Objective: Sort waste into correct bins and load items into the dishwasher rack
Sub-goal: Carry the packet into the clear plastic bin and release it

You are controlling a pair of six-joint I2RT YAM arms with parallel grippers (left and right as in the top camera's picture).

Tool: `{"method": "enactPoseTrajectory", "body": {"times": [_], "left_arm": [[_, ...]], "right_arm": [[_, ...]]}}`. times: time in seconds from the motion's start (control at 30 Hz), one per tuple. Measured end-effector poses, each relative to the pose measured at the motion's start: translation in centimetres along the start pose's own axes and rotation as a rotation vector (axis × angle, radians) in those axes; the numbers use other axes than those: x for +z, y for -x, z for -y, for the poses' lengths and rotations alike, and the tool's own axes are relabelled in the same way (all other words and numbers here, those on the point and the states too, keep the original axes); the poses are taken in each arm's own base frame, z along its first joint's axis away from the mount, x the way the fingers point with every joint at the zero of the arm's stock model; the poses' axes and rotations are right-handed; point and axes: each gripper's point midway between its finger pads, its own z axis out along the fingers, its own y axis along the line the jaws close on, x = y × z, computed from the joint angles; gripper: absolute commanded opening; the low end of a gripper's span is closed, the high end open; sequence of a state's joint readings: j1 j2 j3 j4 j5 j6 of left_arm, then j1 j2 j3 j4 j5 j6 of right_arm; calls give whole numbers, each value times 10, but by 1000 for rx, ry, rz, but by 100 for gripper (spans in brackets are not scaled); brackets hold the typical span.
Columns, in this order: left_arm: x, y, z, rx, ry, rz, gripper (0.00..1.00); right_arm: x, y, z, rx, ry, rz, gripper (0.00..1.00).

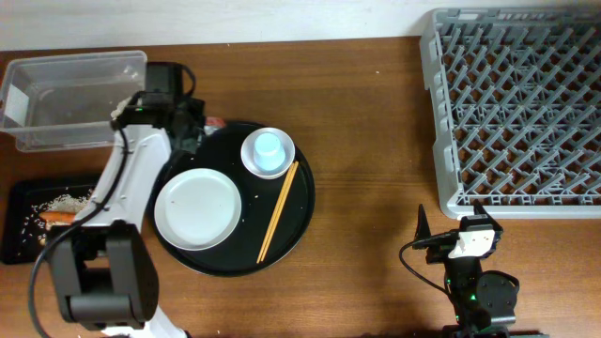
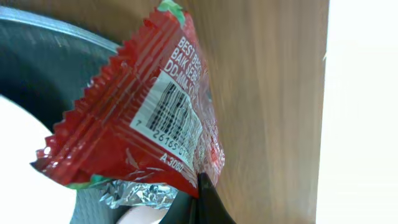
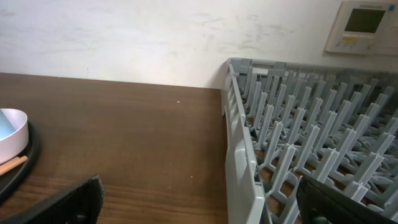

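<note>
**Pinching the red sachet wrapper (image 2: 143,106) at the far-left rim of the round tray**

Gripping with the left gripper (image 1: 199,124), pressed together on a lower corner of the wrapper, one dark fingertip (image 2: 208,202) showing beneath the barcode and crinkled foil. Holding it at the far-left edge of the large round black tray (image 1: 305,202), just right of the clear tub (image 1: 75,58); raised clear of the tray.

Sitting on the round tray: white plate (image 1: 197,208) at near left, pale-blue cup (image 1: 269,147) apparently nested in the small white dish (image 1: 252,161) at the far side, wooden chopsticks (image 1: 279,211) slanting along the right.

Lying in the shallow black tray (image 1: 19,239) at near left: rice-like scraps (image 1: 66,199) and an orange carrot (image 1: 58,218).

Hovering at near right with the right gripper (image 1: 451,223), fingers (image 3: 68,202) spread wide around nothing, just near of the grey dishwasher rack (image 1: 437,122) on the brown table (image 1: 376,188).
</note>
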State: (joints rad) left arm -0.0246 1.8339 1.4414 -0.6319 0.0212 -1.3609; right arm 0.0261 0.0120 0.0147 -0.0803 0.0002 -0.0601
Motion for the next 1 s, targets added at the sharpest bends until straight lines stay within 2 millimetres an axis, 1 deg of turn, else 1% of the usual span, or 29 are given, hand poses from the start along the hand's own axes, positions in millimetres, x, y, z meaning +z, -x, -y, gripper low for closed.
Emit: {"method": "enactPoseTrajectory", "body": {"times": [0.1, 0.17, 0.23, 0.33, 0.4, 0.47, 0.63, 0.7, 0.73, 0.77, 0.87, 0.97, 1.0], "left_arm": [[-10, 29, 0, -13, -20, 47, 1], [-19, 49, 5, -12, -58, 79, 1], [-32, 72, 12, -18, -106, 115, 1], [-47, 94, 24, -30, -178, 159, 1], [-57, 111, 28, -36, -213, 192, 1], [-63, 127, 23, -47, -214, 220, 1], [-72, 175, 0, -74, -167, 339, 1], [-76, 189, -8, -73, -139, 392, 1], [-80, 203, -15, -78, -119, 444, 1], [-82, 214, -16, -58, -116, 486, 1], [-80, 231, -11, 5, -119, 548, 1], [-66, 239, -11, 78, -100, 563, 2], [-60, 240, -10, 108, -97, 561, 5]], "right_arm": [[0, 0, 0, 0, 0, 0, 98], [0, 0, 0, 0, 0, 0, 98], [0, 0, 0, 0, 0, 0, 98], [0, 0, 0, 0, 0, 0, 98], [0, 0, 0, 0, 0, 0, 98], [0, 0, 0, 0, 0, 0, 98], [0, 0, 0, 0, 0, 0, 98], [0, 0, 0, 0, 0, 0, 98], [0, 0, 0, 0, 0, 0, 98], [0, 0, 0, 0, 0, 0, 98], [0, 0, 0, 0, 0, 0, 98], [0, 0, 0, -1, 0, 0, 98], [0, 0, 0, 0, 0, 0, 98]]}}
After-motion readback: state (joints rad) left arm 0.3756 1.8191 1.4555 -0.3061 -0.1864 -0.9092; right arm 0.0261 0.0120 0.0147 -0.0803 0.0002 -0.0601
